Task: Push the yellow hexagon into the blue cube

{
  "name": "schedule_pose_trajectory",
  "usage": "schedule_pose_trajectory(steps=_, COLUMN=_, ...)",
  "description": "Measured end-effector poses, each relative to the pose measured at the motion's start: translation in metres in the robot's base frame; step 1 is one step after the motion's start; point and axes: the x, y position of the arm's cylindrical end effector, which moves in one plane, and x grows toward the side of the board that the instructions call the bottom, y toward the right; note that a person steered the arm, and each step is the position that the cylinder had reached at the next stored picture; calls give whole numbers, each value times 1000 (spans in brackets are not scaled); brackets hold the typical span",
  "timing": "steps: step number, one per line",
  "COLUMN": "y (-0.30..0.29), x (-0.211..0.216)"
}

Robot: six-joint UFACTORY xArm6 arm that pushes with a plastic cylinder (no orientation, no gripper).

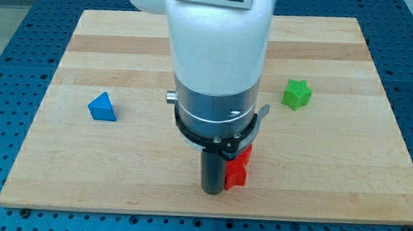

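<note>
No yellow hexagon shows in the camera view; the arm's white and grey body hides the middle of the board. The only blue block (102, 107) I can see sits at the view's left and looks like a triangle rather than a cube. My tip (211, 191) is at the end of the dark rod, near the bottom edge of the board, far to the right of the blue block. A red block (237, 171) lies right beside the rod on its right, touching it or nearly so.
A green star-shaped block (297, 93) sits at the view's right. The wooden board (330, 178) rests on a blue perforated surface, and its bottom edge is close below my tip.
</note>
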Motion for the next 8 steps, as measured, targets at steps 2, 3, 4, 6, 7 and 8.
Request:
schedule_pose_trajectory(steps=2, y=-51, x=-10)
schedule_pose_trajectory(steps=3, y=-52, x=-59)
schedule_pose_trajectory(steps=4, y=-33, x=-69)
schedule_pose_trajectory(steps=6, y=-10, x=-89)
schedule_pose_trajectory(steps=7, y=14, x=-99)
schedule_pose_trajectory(steps=8, y=38, x=-99)
